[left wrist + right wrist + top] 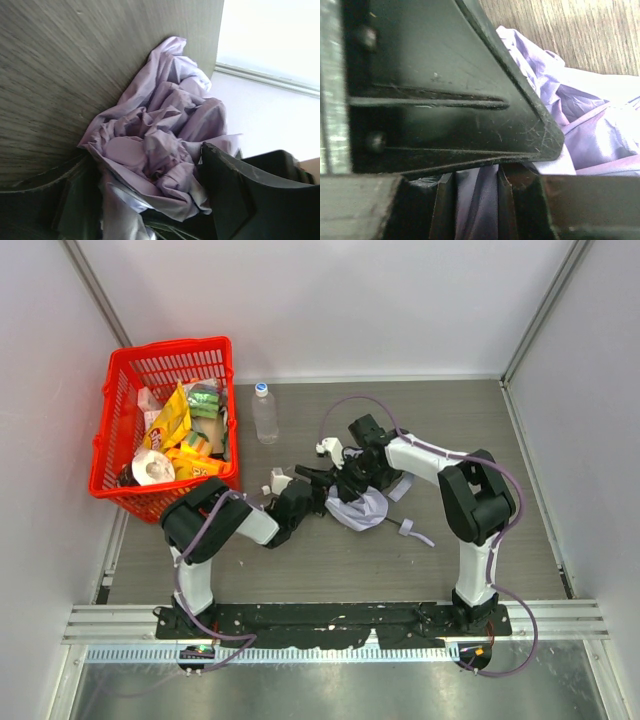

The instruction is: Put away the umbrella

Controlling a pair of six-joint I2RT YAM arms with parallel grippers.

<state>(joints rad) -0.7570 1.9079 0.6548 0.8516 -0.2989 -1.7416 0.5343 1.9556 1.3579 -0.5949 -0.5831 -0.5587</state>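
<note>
The umbrella (362, 510) lies crumpled mid-table, pale lavender fabric bunched up, its light strap (415, 531) trailing right. My left gripper (318, 484) comes in from its left. In the left wrist view the canopy (165, 125) fills the wide gap of the left gripper (160, 185), its jaws standing open around the bundle. My right gripper (350, 483) presses in from above and right. In the right wrist view the right gripper (520, 169) is shut on a fold of the umbrella fabric (590, 130). Most of the shaft is hidden.
A red basket (110, 430) packed with snack packets and a tape roll stands at the back left. A clear plastic bottle (265, 412) stands upright just right of it. White walls enclose the grey table on three sides.
</note>
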